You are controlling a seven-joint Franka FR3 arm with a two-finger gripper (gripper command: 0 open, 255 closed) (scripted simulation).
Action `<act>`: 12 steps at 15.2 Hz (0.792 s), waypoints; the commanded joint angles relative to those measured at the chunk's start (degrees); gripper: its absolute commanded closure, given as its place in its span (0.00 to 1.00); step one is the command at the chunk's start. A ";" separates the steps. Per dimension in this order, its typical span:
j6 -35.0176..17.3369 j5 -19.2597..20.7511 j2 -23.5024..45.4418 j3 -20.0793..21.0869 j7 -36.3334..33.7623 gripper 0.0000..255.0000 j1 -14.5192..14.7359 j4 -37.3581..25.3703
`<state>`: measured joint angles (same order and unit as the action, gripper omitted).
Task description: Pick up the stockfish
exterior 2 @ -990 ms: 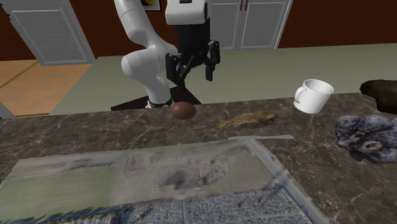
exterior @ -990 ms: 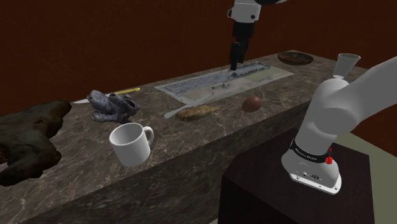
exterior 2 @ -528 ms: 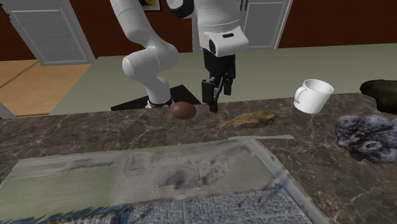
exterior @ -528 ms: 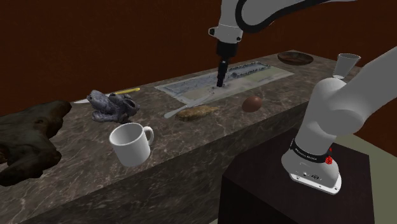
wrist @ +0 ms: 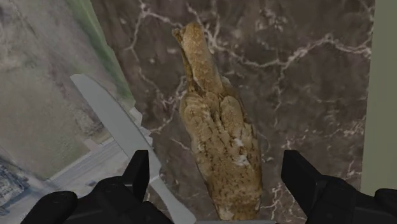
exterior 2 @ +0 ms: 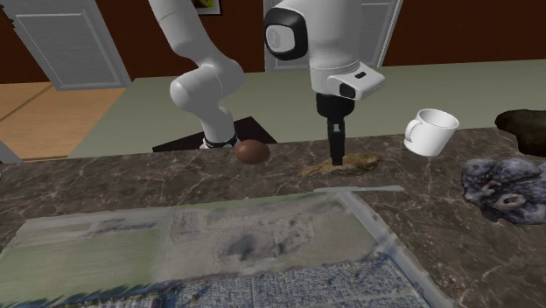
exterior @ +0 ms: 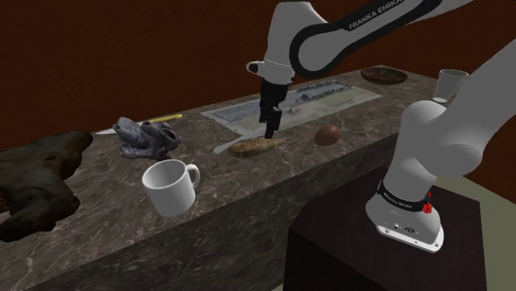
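Observation:
The stockfish [exterior: 252, 147] [exterior 2: 343, 164] [wrist: 219, 130] is a tan, dried, elongated fish lying flat on the dark marble counter [exterior: 248, 178]. My black gripper [exterior: 269, 131] [exterior 2: 337, 160] [wrist: 219, 175] hangs point-down just above it, over its thicker end. In the wrist view the fingers [wrist: 137, 173] stand wide apart on either side of the fish's body without touching it. The gripper is open and holds nothing.
A grey knife [wrist: 121, 133] lies beside the fish, at the edge of a map-like mat [exterior: 289, 103]. A brown egg-shaped object [exterior: 328, 134], a white mug [exterior: 171, 186], a grey crumpled lump [exterior: 145, 136], a dark bowl [exterior: 384, 75] and a white cup [exterior: 451, 83] stand around. The counter edge [wrist: 372, 95] runs close to the fish.
The arm has swung from over the mat toward the counter's front edge and come down, so the gripper now hovers right above the stockfish. The fingers stay apart.

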<state>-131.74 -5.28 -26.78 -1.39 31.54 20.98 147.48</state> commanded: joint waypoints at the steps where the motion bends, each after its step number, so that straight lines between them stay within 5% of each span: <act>1: -3.12 -0.84 2.10 0.14 3.19 0.00 2.01 0.10; 10: -9.92 -1.65 5.51 -0.05 4.12 0.00 2.41 3.52; 11: -10.02 -1.67 5.57 0.03 4.03 1.00 2.45 3.55; 12: -9.97 -1.66 5.58 0.03 4.01 1.00 2.45 3.49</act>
<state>-141.62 -6.93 -21.28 -1.37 35.55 23.41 150.92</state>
